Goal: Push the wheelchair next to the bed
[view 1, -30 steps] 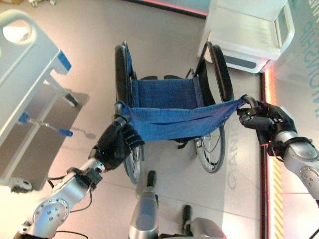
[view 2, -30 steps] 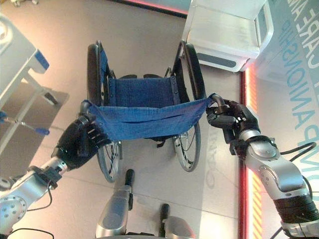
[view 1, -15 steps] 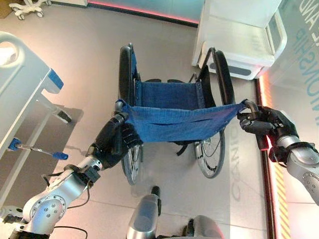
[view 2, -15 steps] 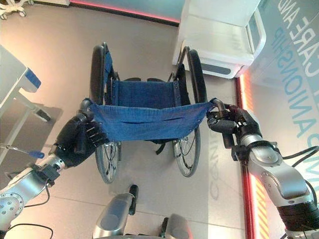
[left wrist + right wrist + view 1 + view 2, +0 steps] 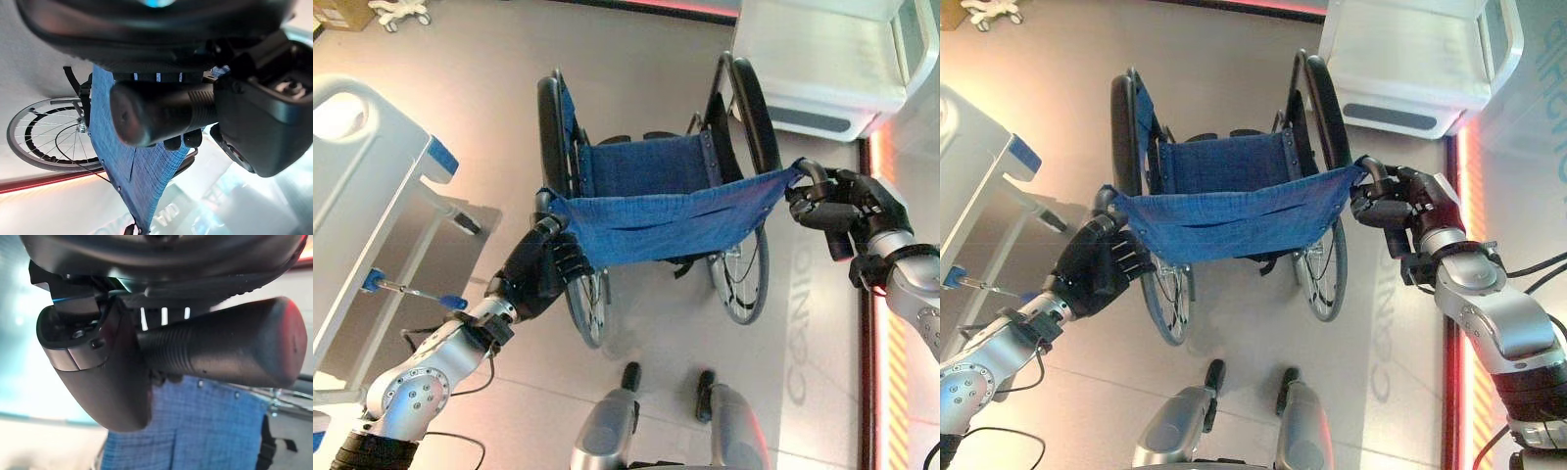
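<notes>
Closest to me, my left hand [image 5: 536, 276] is wrapped round the left push handle [image 5: 161, 113] of the wheelchair [image 5: 651, 191], fingers curled tight on the black grip — the wrist camera shows it lying across the palm. My right hand [image 5: 847, 208] grips the right push handle [image 5: 230, 350] the same way, fingers clenched over the ribbed grip. Between the two I see the blue fabric backrest [image 5: 1224, 221] stretched taut, then the blue seat [image 5: 641, 168] and both big wheels on the pale floor [image 5: 489, 108]. The hospital bed [image 5: 357, 225] stands off to my left, apart from the chair — a white cabinet [image 5: 1410, 59] sits beyond the right wheel.
</notes>
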`<state>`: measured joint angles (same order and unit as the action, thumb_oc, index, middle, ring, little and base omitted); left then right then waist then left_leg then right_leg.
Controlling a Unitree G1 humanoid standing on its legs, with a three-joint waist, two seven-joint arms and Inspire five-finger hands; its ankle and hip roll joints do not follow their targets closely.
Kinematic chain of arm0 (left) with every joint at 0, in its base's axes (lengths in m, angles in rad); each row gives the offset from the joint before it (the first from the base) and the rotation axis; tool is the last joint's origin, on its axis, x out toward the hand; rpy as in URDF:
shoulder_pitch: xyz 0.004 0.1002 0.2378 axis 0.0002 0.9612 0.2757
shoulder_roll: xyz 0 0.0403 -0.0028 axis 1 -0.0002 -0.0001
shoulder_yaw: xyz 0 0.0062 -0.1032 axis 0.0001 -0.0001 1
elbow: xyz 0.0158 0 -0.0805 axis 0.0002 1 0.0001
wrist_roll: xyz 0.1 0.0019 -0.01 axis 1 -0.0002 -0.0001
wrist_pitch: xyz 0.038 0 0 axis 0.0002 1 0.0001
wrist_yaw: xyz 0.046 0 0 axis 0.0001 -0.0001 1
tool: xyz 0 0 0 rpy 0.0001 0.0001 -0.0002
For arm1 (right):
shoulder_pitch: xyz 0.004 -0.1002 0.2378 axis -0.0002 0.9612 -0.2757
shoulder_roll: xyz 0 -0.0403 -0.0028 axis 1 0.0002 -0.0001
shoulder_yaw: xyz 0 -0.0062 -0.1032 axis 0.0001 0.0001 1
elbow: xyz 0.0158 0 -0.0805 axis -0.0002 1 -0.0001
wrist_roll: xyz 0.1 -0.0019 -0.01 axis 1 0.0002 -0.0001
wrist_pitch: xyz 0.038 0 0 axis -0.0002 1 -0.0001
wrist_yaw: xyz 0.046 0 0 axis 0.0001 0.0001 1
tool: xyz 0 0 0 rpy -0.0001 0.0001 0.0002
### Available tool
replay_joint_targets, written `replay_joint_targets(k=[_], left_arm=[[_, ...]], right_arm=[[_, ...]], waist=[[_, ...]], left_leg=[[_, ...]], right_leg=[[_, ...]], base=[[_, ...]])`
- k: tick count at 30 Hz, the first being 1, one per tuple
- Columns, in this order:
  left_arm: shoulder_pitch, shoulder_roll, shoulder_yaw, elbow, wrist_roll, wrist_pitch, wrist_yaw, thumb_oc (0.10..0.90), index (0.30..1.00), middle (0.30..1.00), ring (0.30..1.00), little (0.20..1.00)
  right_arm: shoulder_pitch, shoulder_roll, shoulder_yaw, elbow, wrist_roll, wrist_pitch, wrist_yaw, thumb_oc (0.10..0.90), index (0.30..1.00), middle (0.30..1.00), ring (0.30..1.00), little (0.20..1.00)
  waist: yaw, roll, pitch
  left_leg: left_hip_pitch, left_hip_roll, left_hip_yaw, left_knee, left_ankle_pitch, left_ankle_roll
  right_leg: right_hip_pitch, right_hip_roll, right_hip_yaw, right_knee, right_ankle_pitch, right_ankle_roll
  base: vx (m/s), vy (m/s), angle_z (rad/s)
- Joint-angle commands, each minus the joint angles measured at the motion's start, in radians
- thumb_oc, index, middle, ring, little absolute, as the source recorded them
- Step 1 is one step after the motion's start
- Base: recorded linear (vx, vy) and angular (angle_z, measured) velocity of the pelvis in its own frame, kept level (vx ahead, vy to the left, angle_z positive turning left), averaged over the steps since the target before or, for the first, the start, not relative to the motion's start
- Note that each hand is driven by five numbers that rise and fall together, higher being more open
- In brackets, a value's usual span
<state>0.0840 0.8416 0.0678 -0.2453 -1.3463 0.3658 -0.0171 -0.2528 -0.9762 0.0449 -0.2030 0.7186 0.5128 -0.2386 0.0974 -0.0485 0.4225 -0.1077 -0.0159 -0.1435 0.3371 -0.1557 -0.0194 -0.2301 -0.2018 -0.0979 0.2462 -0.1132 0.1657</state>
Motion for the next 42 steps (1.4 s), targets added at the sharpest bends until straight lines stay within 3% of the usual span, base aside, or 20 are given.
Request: replay_joint_targets(k=[1,3,4,6,9,13,15,16,17,21,24,26,27,29,30,32,34,37,39,42], left_arm=[[-0.042,0.049,0.236,-0.096,-0.016,-0.198,-0.010,0.400,0.300,0.300,0.300,0.300],[-0.017,0.031,0.247,-0.116,-0.025,-0.192,-0.006,0.400,0.300,0.300,0.300,0.300],[0.009,0.010,0.261,-0.134,-0.032,-0.189,-0.007,0.400,0.300,0.300,0.300,0.300],[0.035,-0.011,0.282,-0.147,-0.042,-0.176,-0.019,0.400,0.300,0.300,0.300,0.300],[0.024,-0.030,0.270,-0.153,-0.031,-0.168,-0.015,0.400,0.300,0.300,0.300,0.300],[0.026,-0.020,0.270,-0.156,-0.034,-0.178,0.011,0.400,0.300,0.300,0.300,0.300],[0.038,-0.023,0.255,-0.145,-0.015,-0.206,0.014,0.400,0.300,0.300,0.300,0.300],[0.040,-0.027,0.253,-0.144,-0.011,-0.210,0.014,0.400,0.300,0.300,0.300,0.300],[0.055,-0.038,0.249,-0.137,0.015,-0.225,0.007,0.400,0.300,0.300,0.300,0.300],[0.083,-0.049,0.259,-0.135,0.045,-0.256,-0.005,0.400,0.300,0.300,0.300,0.300],[0.070,-0.031,0.275,-0.122,0.047,-0.263,-0.003,0.400,0.300,0.300,0.300,0.300],[0.050,-0.011,0.280,-0.109,0.033,-0.245,-0.001,0.400,0.300,0.300,0.300,0.300],[0.024,0.000,0.283,-0.098,0.037,-0.213,0.001,0.400,0.300,0.300,0.300,0.300],[-0.003,0.023,0.289,-0.075,0.036,-0.183,-0.020,0.400,0.300,0.300,0.300,0.300],[-0.009,0.030,0.290,-0.064,0.030,-0.182,-0.033,0.400,0.300,0.300,0.300,0.300],[-0.016,0.043,0.299,-0.055,0.010,-0.177,-0.044,0.400,0.300,0.300,0.300,0.300],[-0.019,0.054,0.300,-0.054,-0.004,-0.177,-0.051,0.400,0.300,0.300,0.300,0.300],[-0.025,0.060,0.295,-0.054,-0.015,-0.196,-0.078,0.400,0.300,0.300,0.300,0.300],[-0.033,0.045,0.278,-0.057,-0.015,-0.226,-0.078,0.400,0.300,0.300,0.300,0.300],[-0.035,0.030,0.265,-0.065,0.000,-0.262,-0.083,0.400,0.300,0.300,0.300,0.300]], right_arm=[[-0.122,-0.059,0.027,-0.100,0.056,-0.058,0.183,0.400,0.300,0.300,0.300,0.300],[-0.122,-0.076,0.028,-0.111,0.061,-0.042,0.192,0.400,0.300,0.300,0.300,0.300],[-0.124,-0.096,0.037,-0.130,0.057,-0.027,0.197,0.400,0.300,0.300,0.300,0.300],[-0.128,-0.119,0.043,-0.142,0.052,-0.019,0.211,0.400,0.300,0.300,0.300,0.300],[-0.144,-0.129,0.059,-0.148,0.050,-0.009,0.206,0.400,0.300,0.300,0.300,0.300],[-0.216,-0.123,0.121,-0.149,0.039,0.004,0.206,0.400,0.300,0.300,0.300,0.300],[-0.273,-0.099,0.181,-0.115,0.029,-0.014,0.213,0.400,0.300,0.300,0.300,0.300],[-0.281,-0.096,0.190,-0.108,0.027,-0.018,0.214,0.400,0.300,0.300,0.300,0.300],[-0.287,-0.071,0.216,-0.090,0.007,-0.039,0.217,0.400,0.300,0.300,0.300,0.300],[-0.259,-0.030,0.230,-0.083,-0.028,-0.069,0.228,0.400,0.300,0.300,0.300,0.300],[-0.242,0.013,0.240,-0.061,-0.080,-0.092,0.242,0.400,0.300,0.300,0.300,0.300],[-0.215,0.034,0.224,-0.052,-0.103,-0.110,0.262,0.400,0.300,0.300,0.300,0.300],[-0.206,0.045,0.215,-0.048,-0.103,-0.119,0.257,0.400,0.300,0.300,0.300,0.300],[-0.217,0.043,0.214,-0.049,-0.082,-0.112,0.243,0.400,0.300,0.300,0.300,0.300],[-0.223,0.035,0.219,-0.054,-0.067,-0.110,0.234,0.400,0.300,0.300,0.300,0.300],[-0.228,0.036,0.221,-0.063,-0.064,-0.103,0.232,0.400,0.300,0.300,0.300,0.300],[-0.218,0.041,0.211,-0.074,-0.078,-0.095,0.235,0.400,0.300,0.300,0.300,0.300],[-0.205,0.042,0.181,-0.076,-0.112,-0.094,0.235,0.400,0.300,0.300,0.300,0.300],[-0.228,0.031,0.183,-0.059,-0.113,-0.109,0.225,0.400,0.300,0.300,0.300,0.300],[-0.277,0.002,0.192,-0.052,-0.091,-0.116,0.201,0.400,0.300,0.300,0.300,0.300]], waist=[[-0.007,-0.050,-0.169],[-0.012,-0.046,-0.194],[-0.014,-0.041,-0.214],[-0.007,-0.036,-0.226],[0.009,-0.049,-0.214],[0.048,-0.047,-0.179],[0.089,-0.017,-0.173],[0.094,-0.017,-0.169],[0.119,0.000,-0.166],[0.154,0.014,-0.162],[0.164,0.006,-0.181],[0.179,-0.025,-0.196],[0.193,-0.056,-0.208],[0.198,-0.074,-0.225],[0.197,-0.070,-0.233],[0.187,-0.066,-0.242],[0.179,-0.062,-0.244],[0.167,-0.054,-0.218],[0.154,-0.047,-0.183],[0.122,-0.041,-0.145]], left_leg=[[0.064,-0.014,0.118,0.218,-0.118,0.036],[0.083,0.008,0.109,0.276,-0.042,0.009],[0.081,0.023,0.108,0.374,0.069,-0.020],[0.041,0.002,0.104,0.529,0.141,-0.041],[-0.082,-0.051,0.113,0.593,0.156,-0.028],[-0.125,-0.041,0.159,0.303,0.162,-0.008],[-0.179,-0.005,0.193,0.023,0.271,-0.040],[-0.175,-0.005,0.201,-0.007,0.286,-0.045],[-0.202,0.017,0.242,-0.155,0.364,-0.066],[-0.219,0.030,0.256,-0.320,0.441,-0.085],[-0.198,0.016,0.279,-0.267,0.348,-0.042],[-0.204,-0.019,0.272,-0.200,0.285,-0.006],[-0.199,-0.047,0.270,-0.160,0.242,0.027],[-0.172,-0.067,0.264,-0.147,0.214,0.053],[-0.161,-0.068,0.257,-0.147,0.208,0.061],[-0.144,-0.082,0.253,-0.136,0.192,0.067],[-0.146,-0.093,0.251,-0.114,0.181,0.068],[-0.190,-0.097,0.228,0.011,0.184,0.028],[-0.216,-0.097,0.214,0.111,0.192,0.003],[-0.191,-0.099,0.196,0.163,0.118,0.001]], right_leg=[[0.047,0.055,-0.030,-0.105,0.198,-0.006],[0.054,0.080,-0.048,-0.082,0.172,-0.040],[0.071,0.104,-0.070,-0.081,0.147,-0.082],[0.101,0.135,-0.092,-0.074,0.111,-0.122],[0.146,0.154,-0.100,-0.083,0.097,-0.143],[0.235,0.201,-0.069,-0.105,0.071,-0.137],[0.303,0.253,-0.072,-0.122,0.033,-0.144],[0.314,0.254,-0.070,-0.124,0.028,-0.145],[0.373,0.286,-0.073,-0.132,-0.004,-0.156],[0.460,0.321,-0.051,-0.120,-0.068,-0.170],[0.469,0.315,-0.049,-0.035,-0.145,-0.155],[0.490,0.295,-0.066,0.044,-0.158,-0.126],[0.480,0.267,-0.102,0.144,-0.091,-0.084],[0.422,0.243,-0.120,0.335,0.041,-0.012],[0.389,0.248,-0.111,0.389,0.101,0.010],[0.337,0.226,-0.108,0.398,0.123,0.018],[0.326,0.209,-0.118,0.340,0.085,-0.004],[0.327,0.189,-0.125,0.038,-0.051,-0.100],[0.312,0.164,-0.115,-0.084,-0.009,-0.114],[0.239,0.108,-0.085,-0.188,0.113,-0.074]], base=[[0.75,-0.167,0.83],[0.54,-0.136,0.47],[0.34,-0.100,0.07],[0.47,-0.150,0.23],[0.38,-0.122,0.03],[0.46,-0.048,0.01],[0.51,0.050,-0.15],[0.68,0.076,-0.15],[0.39,0.032,-0.20],[0.58,0.112,-0.35],[0.48,0.126,-0.58],[0.47,0.074,-0.17],[0.46,0.082,0.04],[0.47,0.135,-0.02],[0.30,0.116,0.11],[0.32,0.126,0.32],[0.33,0.066,0.10],[0.30,-0.098,0.16],[0.15,-0.102,0.32],[0.19,-0.150,0.43]])
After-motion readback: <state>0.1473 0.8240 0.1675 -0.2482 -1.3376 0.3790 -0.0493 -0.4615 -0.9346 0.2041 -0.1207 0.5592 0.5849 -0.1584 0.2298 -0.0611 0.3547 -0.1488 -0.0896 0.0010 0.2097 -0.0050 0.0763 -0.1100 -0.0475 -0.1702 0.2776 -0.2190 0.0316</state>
